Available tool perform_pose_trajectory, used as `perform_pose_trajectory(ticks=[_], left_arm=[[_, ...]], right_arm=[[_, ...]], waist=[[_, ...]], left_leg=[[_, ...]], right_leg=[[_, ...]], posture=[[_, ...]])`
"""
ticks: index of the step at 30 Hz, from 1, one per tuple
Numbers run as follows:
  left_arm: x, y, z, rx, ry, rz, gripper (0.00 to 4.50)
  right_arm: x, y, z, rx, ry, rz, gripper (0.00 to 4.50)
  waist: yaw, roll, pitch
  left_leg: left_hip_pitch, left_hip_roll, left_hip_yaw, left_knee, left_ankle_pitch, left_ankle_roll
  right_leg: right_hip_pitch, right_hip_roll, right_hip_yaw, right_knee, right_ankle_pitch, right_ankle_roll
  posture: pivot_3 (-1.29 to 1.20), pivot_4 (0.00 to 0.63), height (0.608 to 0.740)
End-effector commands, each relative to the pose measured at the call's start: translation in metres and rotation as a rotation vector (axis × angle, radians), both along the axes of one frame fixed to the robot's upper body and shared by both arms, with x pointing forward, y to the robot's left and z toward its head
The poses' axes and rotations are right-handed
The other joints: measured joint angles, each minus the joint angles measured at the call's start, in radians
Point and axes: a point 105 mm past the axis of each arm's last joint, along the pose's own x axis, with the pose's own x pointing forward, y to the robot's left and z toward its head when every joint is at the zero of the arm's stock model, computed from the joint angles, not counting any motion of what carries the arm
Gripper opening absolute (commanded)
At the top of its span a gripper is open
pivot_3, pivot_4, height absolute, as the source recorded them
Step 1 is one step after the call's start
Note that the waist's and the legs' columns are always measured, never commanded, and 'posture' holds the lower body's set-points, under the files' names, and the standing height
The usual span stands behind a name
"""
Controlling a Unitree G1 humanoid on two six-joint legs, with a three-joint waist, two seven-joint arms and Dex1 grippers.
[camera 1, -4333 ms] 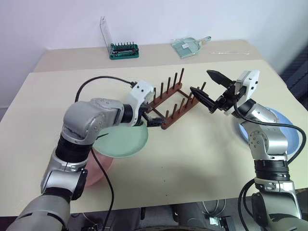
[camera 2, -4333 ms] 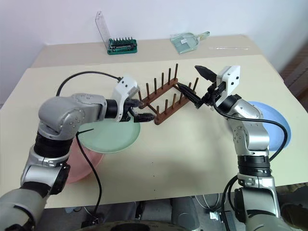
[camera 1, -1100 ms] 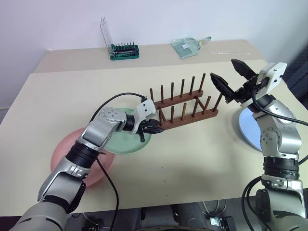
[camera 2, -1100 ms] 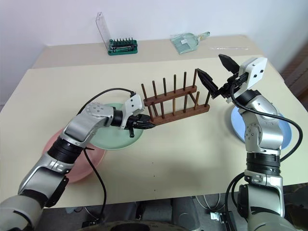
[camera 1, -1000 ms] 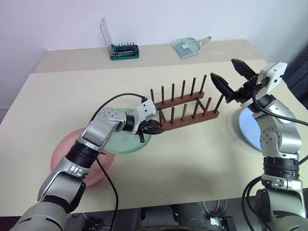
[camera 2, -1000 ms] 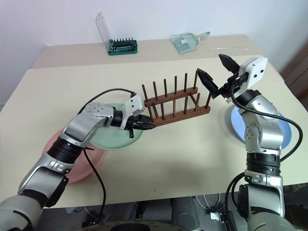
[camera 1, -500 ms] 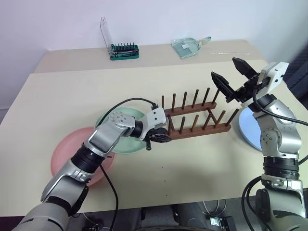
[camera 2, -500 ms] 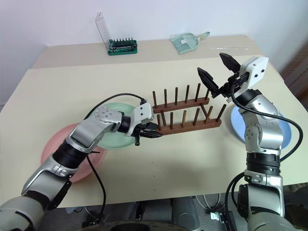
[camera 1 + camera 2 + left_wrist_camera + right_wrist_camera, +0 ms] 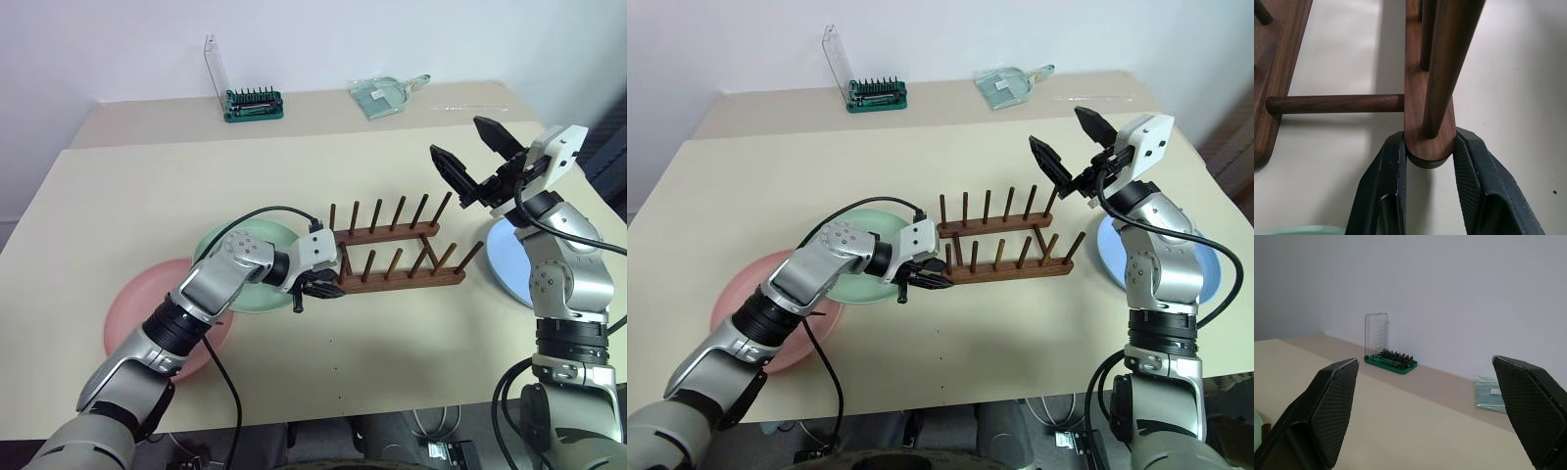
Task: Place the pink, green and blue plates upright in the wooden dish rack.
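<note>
The wooden dish rack lies across the middle of the table, pegs up and bare. My left gripper is shut on the rounded end of its near rail, one finger on each side. The green plate lies flat under my left forearm, overlapping the pink plate to its left. To the right, the blue plate lies flat beneath my right arm. Raised above the rack's right end, my right gripper stands open with nothing in it.
A green bit holder with a clear lid and a clear greenish scoop sit on the table at the back. Bare tabletop stretches in front of the rack up to the near edge.
My left gripper has dragged the rack to the right and nearer, turning it from slanted to lying straight across. The right gripper has moved up and to the right and is now still.
</note>
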Motion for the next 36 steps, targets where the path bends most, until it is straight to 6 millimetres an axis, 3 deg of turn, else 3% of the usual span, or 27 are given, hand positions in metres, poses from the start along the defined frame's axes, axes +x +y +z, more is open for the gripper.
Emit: perform_pose_trajectory(ticks=[1,4,12,18,25,34,36], left_arm=[[-0.004,-0.008,0.009,-0.027,-0.063,-0.049,0.76],[-0.002,-0.008,0.008,-0.031,-0.046,-0.035,0.76],[0.005,-0.006,0.006,-0.017,-0.088,0.015,4.42],[0.006,-0.002,0.028,-0.096,-0.021,0.058,4.47],[0.017,0.026,0.083,-0.216,0.029,0.149,4.47],[0.015,0.056,0.093,-0.19,0.018,0.161,4.47],[0.013,0.055,0.094,-0.206,0.025,0.158,4.47]], right_arm=[[-0.006,0.0,0.014,-0.002,-0.06,0.0,4.5],[-0.006,0.0,0.013,-0.003,-0.058,-0.001,4.5],[-0.007,0.001,0.013,-0.006,-0.055,-0.001,4.5],[-0.006,0.001,0.012,0.008,-0.045,0.005,4.5],[-0.007,-0.001,0.016,0.096,-0.033,0.042,4.5],[-0.015,0.004,0.015,0.104,-0.003,0.146,4.5],[-0.031,0.006,0.015,0.086,0.002,0.24,4.5]], waist=[[0.0,0.0,0.0],[0.0,0.0,0.0],[0.0,0.0,0.0],[0.0,0.0,0.0],[-0.001,0.0,0.0],[0.0,0.0,0.0],[0.002,0.0,0.0]], left_leg=[[0.0,0.0,0.0,0.0,0.0,0.0],[0.0,0.0,0.0,0.0,0.0,0.0],[0.0,0.0,0.0,0.0,0.0,0.0],[0.0,0.0,0.0,0.0,0.0,0.0],[0.0,0.0,0.0,0.0,0.0,0.0],[0.0,0.0,0.0,0.0,0.0,0.0],[0.0,0.0,0.0,0.0,0.0,0.0]], right_leg=[[0.0,0.0,0.0,0.0,0.0,0.0],[0.0,0.0,0.0,0.0,0.0,0.0],[0.0,0.0,0.0,0.0,0.0,0.0],[0.0,0.0,0.0,0.0,0.0,0.0],[0.0,0.0,0.0,0.0,0.0,0.0],[0.0,0.0,0.0,0.0,0.0,0.0],[0.0,0.0,0.0,0.0,0.0,0.0]], posture=[[0.0,0.15,0.74],[0.0,0.15,0.74],[0.0,0.15,0.74],[0.0,0.15,0.74],[0.0,0.15,0.74],[0.0,0.15,0.74],[0.0,0.15,0.74]])
